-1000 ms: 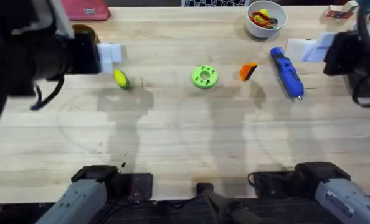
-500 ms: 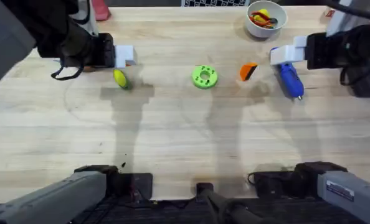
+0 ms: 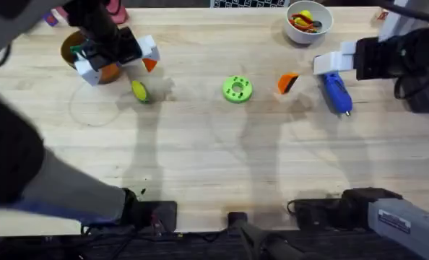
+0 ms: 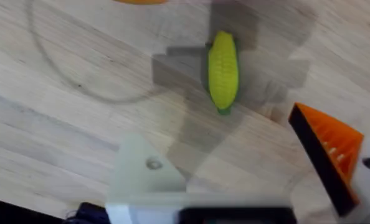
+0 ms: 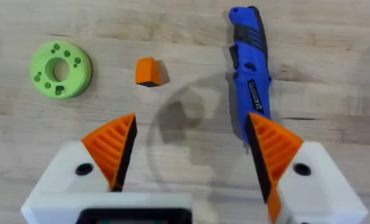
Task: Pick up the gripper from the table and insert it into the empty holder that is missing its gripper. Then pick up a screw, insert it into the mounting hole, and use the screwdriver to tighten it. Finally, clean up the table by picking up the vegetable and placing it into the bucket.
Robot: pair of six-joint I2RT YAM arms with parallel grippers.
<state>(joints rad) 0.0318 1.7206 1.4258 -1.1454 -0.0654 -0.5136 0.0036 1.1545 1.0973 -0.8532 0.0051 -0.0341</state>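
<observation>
The orange wedge gripper [image 3: 287, 83] [image 5: 149, 71] lies on the table between a green disc [image 3: 237, 89] and the blue screwdriver [image 3: 334, 88] [image 5: 250, 62]. My right gripper [image 3: 330, 59] [image 5: 191, 155] hovers open over the screwdriver's far end, an orange wedge on each finger. The yellow vegetable [image 3: 139, 91] [image 4: 223, 71] lies near the orange-brown bucket [image 3: 76, 45], which my left arm partly hides. Just beyond the vegetable hangs my left gripper [image 3: 120, 68] [image 4: 235, 180], open and holding nothing. One of its fingers is the bare white holder [image 4: 141, 174]; the other carries an orange wedge [image 4: 328, 152].
A white bowl [image 3: 308, 18] with red and yellow bits stands at the back, right of centre. The green disc [image 5: 60, 68] has several small holes. A pink object [image 3: 115, 9] lies at the far edge behind the bucket. Bare wood stretches across the near half of the table.
My left arm has swung and turned its gripper, uncovering the bucket. The right gripper moved down over the screwdriver a second ago and has since held still.
</observation>
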